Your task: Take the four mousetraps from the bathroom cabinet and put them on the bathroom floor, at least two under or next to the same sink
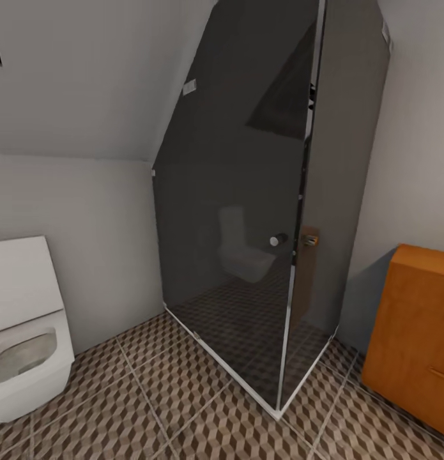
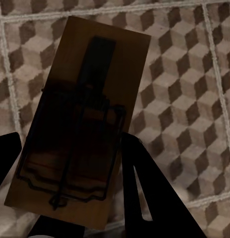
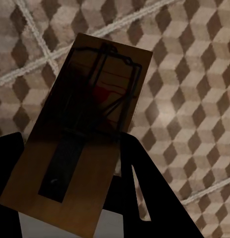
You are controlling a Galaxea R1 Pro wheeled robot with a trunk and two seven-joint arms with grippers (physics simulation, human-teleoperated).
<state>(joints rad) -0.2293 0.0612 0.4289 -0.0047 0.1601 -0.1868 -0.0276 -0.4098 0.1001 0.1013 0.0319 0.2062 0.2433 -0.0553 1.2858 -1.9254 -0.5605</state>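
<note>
Left gripper (image 2: 70, 198): 1 mousetrap (image 2: 80, 124) clamped between dark fingers, held above the bathroom floor (image 2: 184, 99). Right gripper (image 3: 70, 198): a second mousetrap (image 3: 85, 139) gripped likewise, red spot visible. Cabinet (image 1: 413, 338) seen at right, shower enclosure (image 1: 260, 223) centre, toilet (image 1: 23, 326) left.
</note>
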